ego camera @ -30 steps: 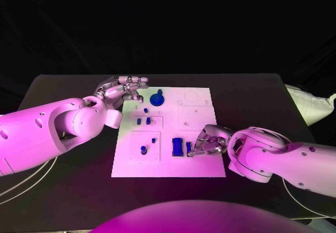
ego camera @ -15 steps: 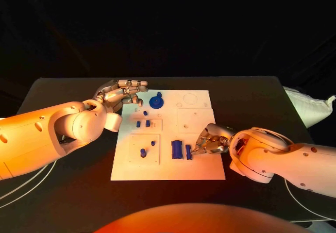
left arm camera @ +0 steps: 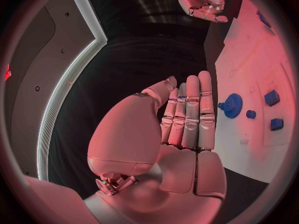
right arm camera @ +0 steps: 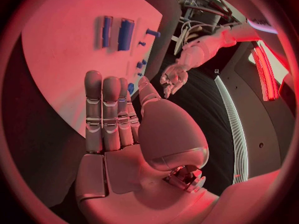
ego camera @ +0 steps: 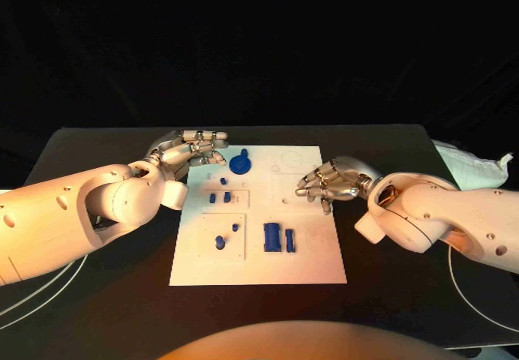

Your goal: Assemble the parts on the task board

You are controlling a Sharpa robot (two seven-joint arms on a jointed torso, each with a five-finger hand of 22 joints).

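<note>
Left robot hand (ego camera: 193,145) released, beside blue gear (ego camera: 240,162); right robot hand (ego camera: 331,182) released over task board (ego camera: 313,255).

Robot lab — black table (ego camera: 389,247), dark backdrop

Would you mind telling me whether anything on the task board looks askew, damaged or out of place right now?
Nothing stands out. The task board lies flat, the blue gear and the two blue blocks sit on it, and both robot hands hold nothing.
</note>
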